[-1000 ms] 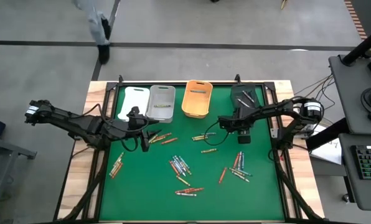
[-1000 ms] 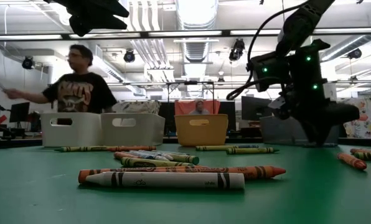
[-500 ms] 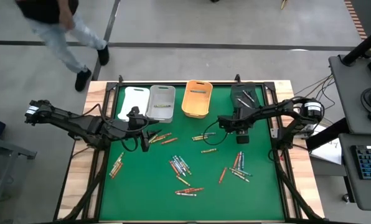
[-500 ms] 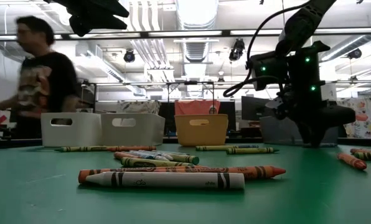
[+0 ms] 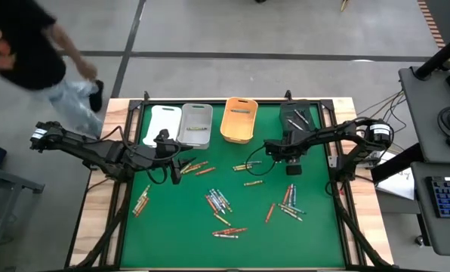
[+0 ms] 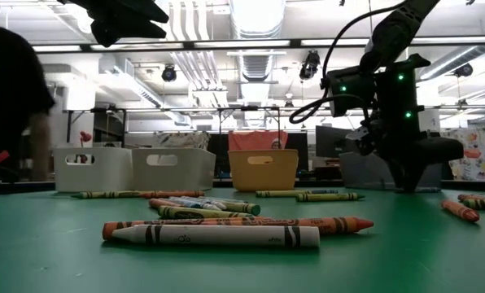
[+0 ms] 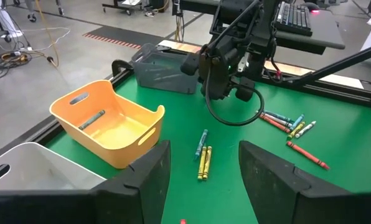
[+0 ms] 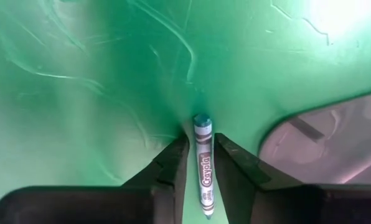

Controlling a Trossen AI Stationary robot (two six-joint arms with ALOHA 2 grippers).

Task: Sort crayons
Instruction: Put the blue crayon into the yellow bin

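Crayons lie scattered over the green mat, with clusters at the middle, the right and the left. My right gripper points down at the mat near the black bin and is closing on a blue crayon. That crayon is hidden under the gripper in the high view. My left gripper hangs open above the mat's left part, well clear of the crayons below it. My right gripper closes on the blue crayon from its two long sides, one finger on each side. The fingers come from above, pointing steeply down. The crayon runs along the gap between them, and its blunt end sticks out past the fingertips onto the mat.
Along the far edge stand a white bin, a grey bin, an orange bin and the black bin. More crayons lie near the front. A raised black frame rims the mat. A person moves beyond the far left corner.
My right gripper has stayed over the same spot and tipped slightly. The person behind the table has walked toward the left.
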